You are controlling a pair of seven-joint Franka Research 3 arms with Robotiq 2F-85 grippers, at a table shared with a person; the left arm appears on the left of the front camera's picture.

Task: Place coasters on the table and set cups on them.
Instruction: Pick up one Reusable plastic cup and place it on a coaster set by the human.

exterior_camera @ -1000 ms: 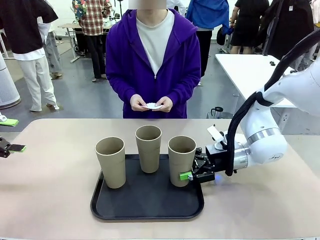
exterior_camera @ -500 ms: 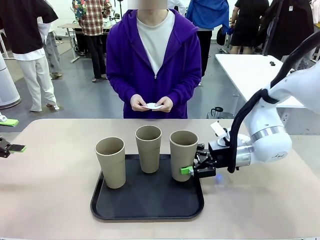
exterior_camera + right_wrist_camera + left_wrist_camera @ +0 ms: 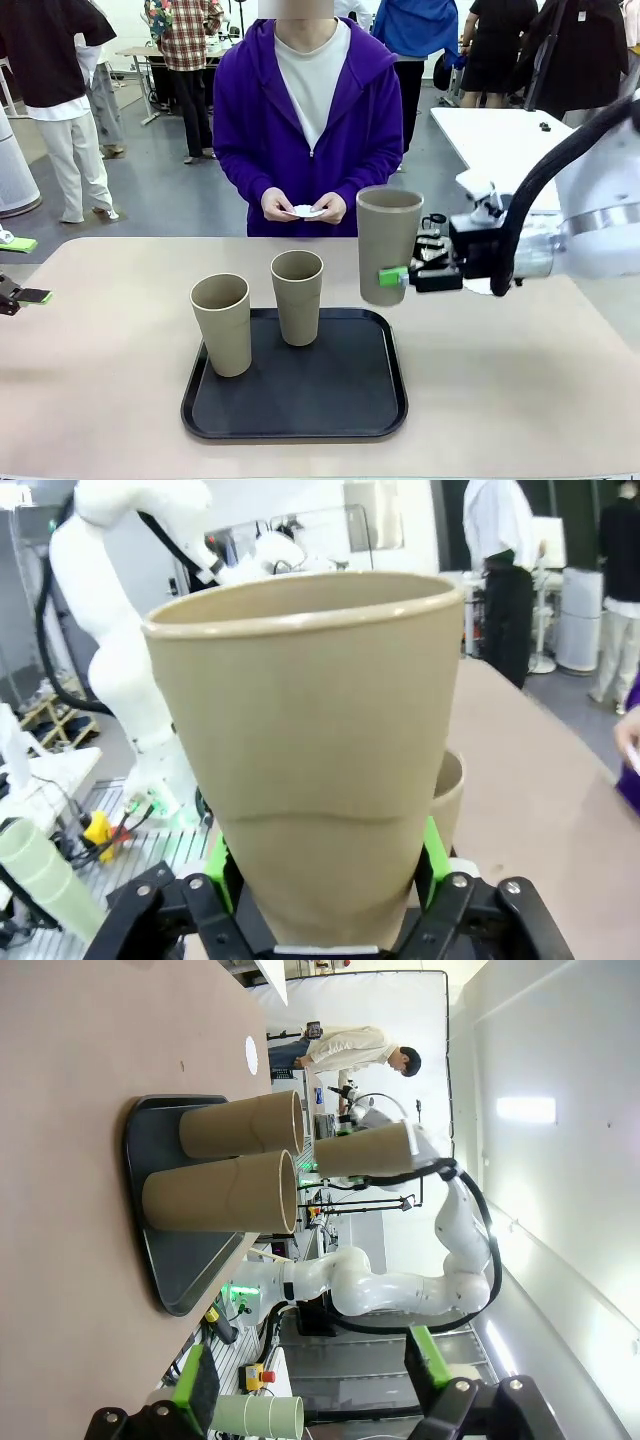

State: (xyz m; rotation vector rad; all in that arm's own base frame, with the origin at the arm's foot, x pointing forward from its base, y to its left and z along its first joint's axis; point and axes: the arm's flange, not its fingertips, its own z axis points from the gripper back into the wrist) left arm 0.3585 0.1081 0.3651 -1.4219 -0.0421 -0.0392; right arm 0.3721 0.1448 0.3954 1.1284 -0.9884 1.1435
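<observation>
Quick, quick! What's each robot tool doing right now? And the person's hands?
Left tool: open, holding nothing.
Right tool: closed on a cup, held in the air.
Person's hands: holding a white coaster.

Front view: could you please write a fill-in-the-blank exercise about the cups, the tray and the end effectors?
1. The right end effector is shut on one ___.
2. The number of cups standing on the tray is ___.
3. The coaster in the person's hands is ___ in colour.
4. The left end effector is ___ and holds nothing.
Missing words: cup; two; white; open.
</observation>
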